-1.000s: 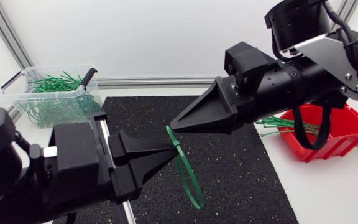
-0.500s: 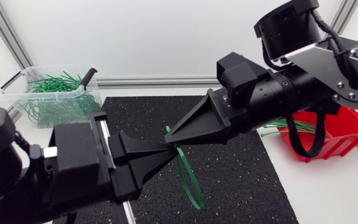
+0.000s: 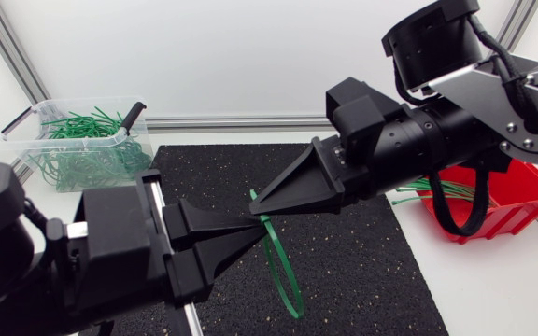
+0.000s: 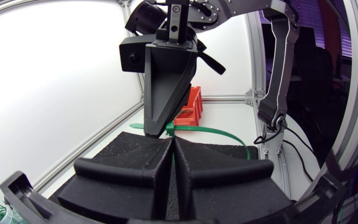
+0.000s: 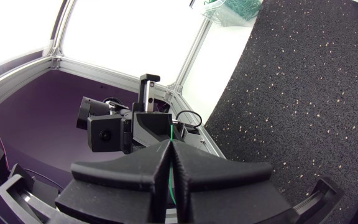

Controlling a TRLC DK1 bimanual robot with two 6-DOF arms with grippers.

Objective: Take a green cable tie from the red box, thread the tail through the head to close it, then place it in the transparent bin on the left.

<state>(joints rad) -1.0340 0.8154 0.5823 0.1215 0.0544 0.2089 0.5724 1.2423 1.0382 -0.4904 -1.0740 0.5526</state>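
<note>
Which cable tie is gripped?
The looped tie above the mat, pinched by left gripper and right gripper; the others lie in the red box or transparent bin.

Black wedge fingers (image 3: 302,187) — silver-grey link (image 3: 516,93) (screws, looped black cable (image 3: 437,201)).

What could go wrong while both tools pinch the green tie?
The green cable tie is pinched only near one end, by the left tool and right tool, and the rest hangs free. It might slip out and drop onto the black mat. The tool tips sit very close together, so they could bump.
</note>
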